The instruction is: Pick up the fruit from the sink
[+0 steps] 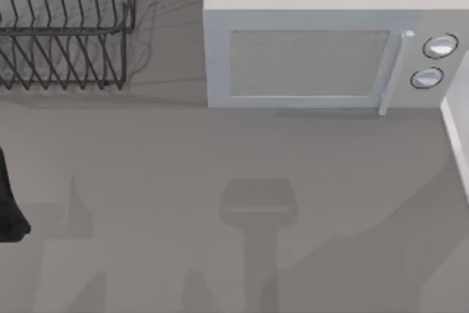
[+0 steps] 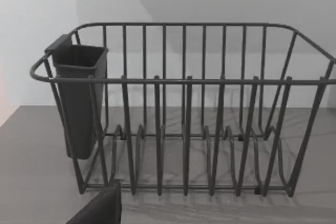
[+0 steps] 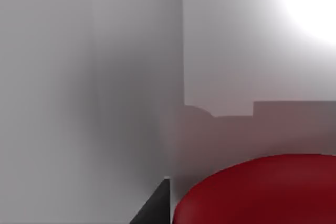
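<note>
The fruit (image 3: 257, 192), a smooth glossy red ball, sits very close in the right wrist view, against the pale walls of the sink (image 3: 94, 103). A dark part of my right gripper (image 3: 155, 209) shows just beside the fruit; whether it touches is unclear. My left arm (image 1: 10, 203) stays at the left edge of the counter in the top view. A dark part of my left gripper (image 2: 100, 208) faces the dish rack, holding nothing that I can see.
A black wire dish rack (image 2: 184, 129) with a dark utensil cup (image 2: 79, 98) stands at the back left (image 1: 66, 27). A white microwave (image 1: 330, 42) fills the back middle and right. A white edge (image 1: 458, 141) runs along the counter's right side.
</note>
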